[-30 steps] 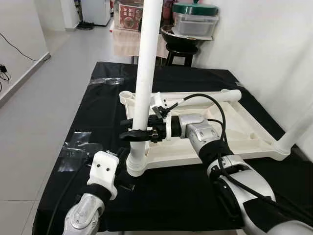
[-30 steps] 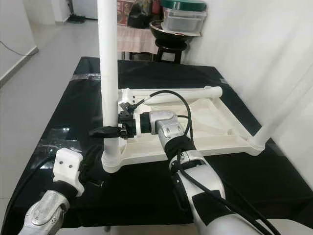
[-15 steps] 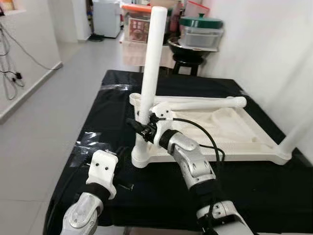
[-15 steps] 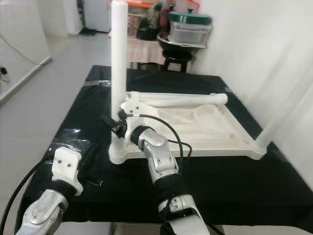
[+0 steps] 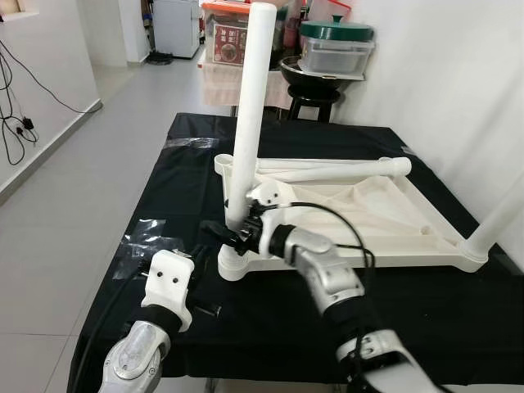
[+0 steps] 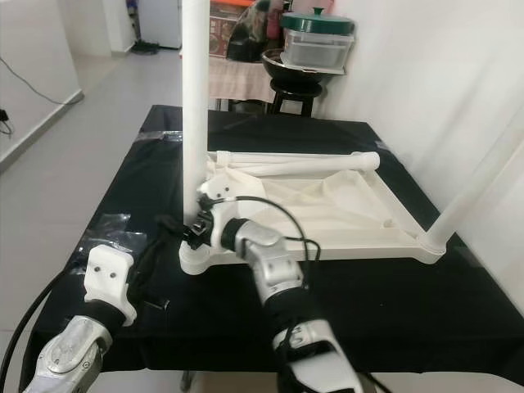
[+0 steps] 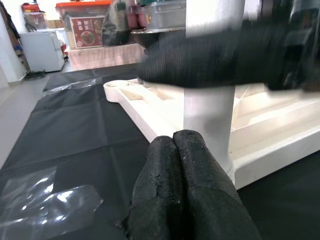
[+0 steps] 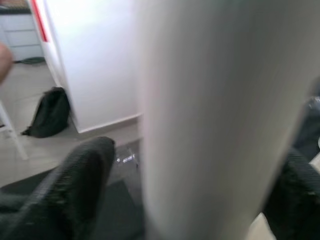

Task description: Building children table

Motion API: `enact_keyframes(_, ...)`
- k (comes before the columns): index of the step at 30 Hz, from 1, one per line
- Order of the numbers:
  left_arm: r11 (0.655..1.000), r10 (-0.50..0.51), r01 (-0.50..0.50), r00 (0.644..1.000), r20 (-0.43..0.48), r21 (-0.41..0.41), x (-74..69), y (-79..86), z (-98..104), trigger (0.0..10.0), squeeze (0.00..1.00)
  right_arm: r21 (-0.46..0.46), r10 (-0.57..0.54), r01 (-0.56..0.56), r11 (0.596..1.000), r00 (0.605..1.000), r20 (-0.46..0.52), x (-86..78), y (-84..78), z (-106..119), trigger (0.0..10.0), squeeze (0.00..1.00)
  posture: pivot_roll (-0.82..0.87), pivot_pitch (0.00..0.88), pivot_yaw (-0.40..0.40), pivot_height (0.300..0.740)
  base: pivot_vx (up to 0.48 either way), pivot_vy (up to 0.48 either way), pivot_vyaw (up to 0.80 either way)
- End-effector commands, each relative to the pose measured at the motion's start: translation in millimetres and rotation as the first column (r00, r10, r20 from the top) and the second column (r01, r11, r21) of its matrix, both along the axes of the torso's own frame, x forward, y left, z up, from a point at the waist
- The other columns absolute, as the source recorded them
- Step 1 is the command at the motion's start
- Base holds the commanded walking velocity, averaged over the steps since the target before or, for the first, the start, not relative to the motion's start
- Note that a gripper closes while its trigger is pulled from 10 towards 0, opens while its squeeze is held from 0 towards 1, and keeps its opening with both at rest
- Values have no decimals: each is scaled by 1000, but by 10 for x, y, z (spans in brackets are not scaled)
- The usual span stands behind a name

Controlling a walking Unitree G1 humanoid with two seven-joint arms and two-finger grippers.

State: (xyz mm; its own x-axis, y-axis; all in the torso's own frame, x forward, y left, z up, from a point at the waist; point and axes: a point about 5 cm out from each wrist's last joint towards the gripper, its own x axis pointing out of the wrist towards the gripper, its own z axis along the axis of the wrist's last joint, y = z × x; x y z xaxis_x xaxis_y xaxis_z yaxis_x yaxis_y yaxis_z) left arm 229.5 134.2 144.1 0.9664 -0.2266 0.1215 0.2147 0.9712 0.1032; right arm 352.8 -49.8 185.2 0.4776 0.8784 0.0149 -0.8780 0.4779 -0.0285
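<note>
– Where is my right hand (image 5: 232,235)?

– Open low around the upright white plastic leg (image 5: 250,115) at the inverted white tabletop (image 5: 385,214) corner, on the black-covered bench (image 5: 164,188).

– Left hand (image 7: 175,150)?

– Fingers pressed together, just beside that leg's base.

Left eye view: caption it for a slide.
Right hand open around upright leg near its socket on upturned tabletop.

Head stereo pair: looking forward and down from above the near edge of the black-clothed table (image 5: 270,327), both sharing the upturned white tabletop (image 6: 344,213), the upright leg (image 5: 250,115) at about 11 o'clock, and both arms. Left wrist view: low over the cloth, very near, facing along closed fingers (image 7: 185,190) toward that leg's base. Right wrist view: pressed close against the leg (image 8: 210,115), blurred, floor and wall beyond.
</note>
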Motion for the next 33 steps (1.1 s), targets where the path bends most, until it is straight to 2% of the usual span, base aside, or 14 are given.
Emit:
enact_keyframes(1, 1000, -9, 9, 1000, -11, 1, 13, -13, -22, 10000, 0, -37, 115, -115, 993, 993, 14, 38, -100, -2, 10000, 0, 86, 0, -110, 740, 0, 0, 0)
enact_keyframes(2, 1000, -9, 9, 1000, -11, 1, 13, -13, -22, 10000, 0, -37, 115, -115, 993, 993, 14, 38, -100, -2, 10000, 0, 86, 0, -110, 740, 0, 0, 0)
enact_keyframes(3, 1000, -8, 8, 1000, -11, 0, 17, -19, -25, 10000, 0, -64, 193, -193, 979, 981, -3, 69, -180, 10, 10000, 0, 97, 0, -120, 740, 0, 0, 0)
enact_keyframes(6, 1000, -7, 7, 1000, -10, -1, 19, -24, -27, 10000, 0, -70, 224, -225, 972, 974, -19, 92, -225, 20, 10000, 0, 100, 0, -123, 740, 0, 0, 0)
enact_keyframes(10, 1000, -6, 6, 1000, -10, -1, 18, -26, -27, 10000, 0, -76, 227, -228, 971, 974, -26, 110, -245, 28, 10000, 0, 107, 0, -129, 740, 0, 0, 0)
enact_keyframes(15, 1000, -3, 3, 1000, -10, -4, 13, -39, -33, 10000, 0, -54, 258, -262, 964, 964, -67, 160, -355, 86, 10000, 0, 108, 0, -137, 740, 0, 0, 0)
enact_keyframes(16, 1000, -3, 3, 1000, -10, -5, 10, -46, -34, 10000, 0, -23, 273, -275, 961, 959, -73, 170, -398, 118, 0, 0, 103, 0, -136, 740, 0, 0, 0)
enact_keyframes(18, 1000, -3, 3, 1000, -10, -7, 7, -57, -36, 10000, 0, 13, 310, -310, 951, 948, -79, 158, -462, 145, 0, 0, 103, 0, -136, 740, 0, 0, 0)
enact_keyframes(22, 1000, -5, 5, 1000, -11, -9, 7, -64, -38, 10000, 0, 15, 320, -320, 947, 944, -77, 157, -516, 127, 0, 0, 91, 0, -130, 740, 0, 0, 0)
enact_keyframes(29, 1000, -9, 8, 1000, -12, -11, 4, -72, -38, 10000, 0, 21, 258, -257, 966, 964, -63, 165, -624, 73, 0, 0, 75, 0, -124, 740, 0, 0, 0)
enact_keyframes(31, 1000, -9, 9, 1000, -11, -13, 0, -68, -32, 10000, 0, 1, 146, -146, 989, 988, -57, 144, -688, -45, 0, 0, 54, 0, -117, 740, 0, 0, 0)
enact_keyframes(32, 1000, -9, 9, 1000, -11, -13, 0, -68, -32, 10000, 0, 1, 146, -146, 989, 988, -57, 144, -688, -45, 0, 0, 54, 0, -117, 740, 0, 0, 0)
enact_keyframes(33, 1000, -8, 8, 1000, -10, -13, -3, -57, -28, 10000, 0, -12, 55, -55, 998, 997, -61, 122, -663, -126, 0, 0, 44, 0, -115, 740, 0, 0, 0)
